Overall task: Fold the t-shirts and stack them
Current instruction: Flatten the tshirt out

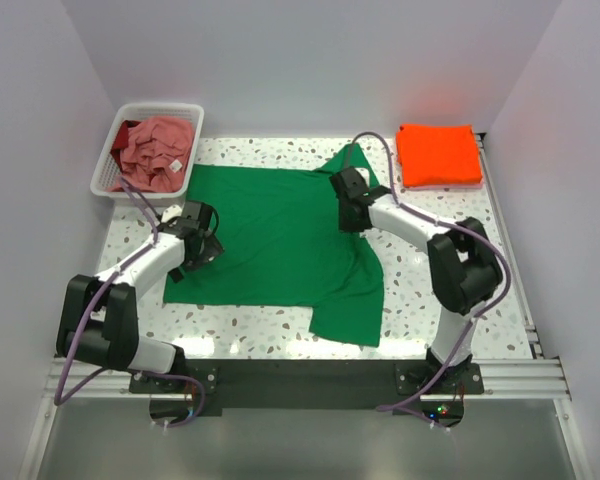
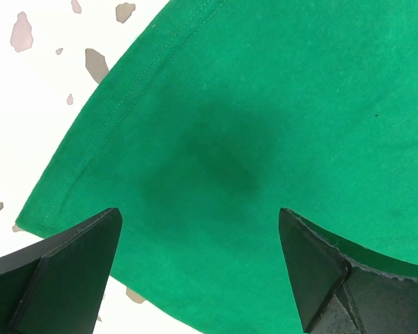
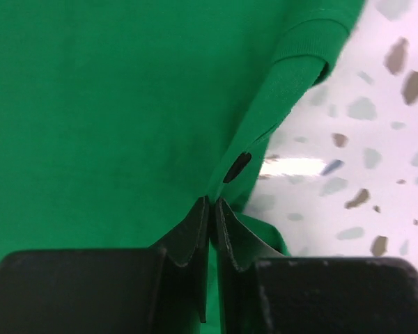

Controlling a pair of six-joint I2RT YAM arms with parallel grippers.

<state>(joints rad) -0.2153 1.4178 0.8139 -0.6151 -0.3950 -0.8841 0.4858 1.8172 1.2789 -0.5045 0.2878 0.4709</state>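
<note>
Green t-shirt (image 1: 280,240) lies spread flat over the middle of the table (image 1: 410,310). It's plain bright green, soft cotton look, w/ stitched hems. One sleeve pokes toward the far edge and a loose flap hangs toward the near edge, right of centre. A few shallow creases, otherwise smooth.

Right gripper (image 3: 210,205) is clenched on the shirt's right side, a thin fold of green cloth pinched between the tips, right beside a ribbed hemmed band. Left gripper (image 2: 198,236) is spread wide over the shirt's left edge, nothing in it. Can't tell if the fingers (image 2: 70,264) touch the fabric.

Orange t-shirt (image 1: 438,153) sits folded into a neat rectangle at the table's far right corner, well apart from the green one. Pink t-shirt (image 1: 158,152) is crumpled in the white basket (image 1: 105,170) at the far left corner, w/ a small white tag (image 1: 178,165) showing on top. Tag's too small to read.
</note>
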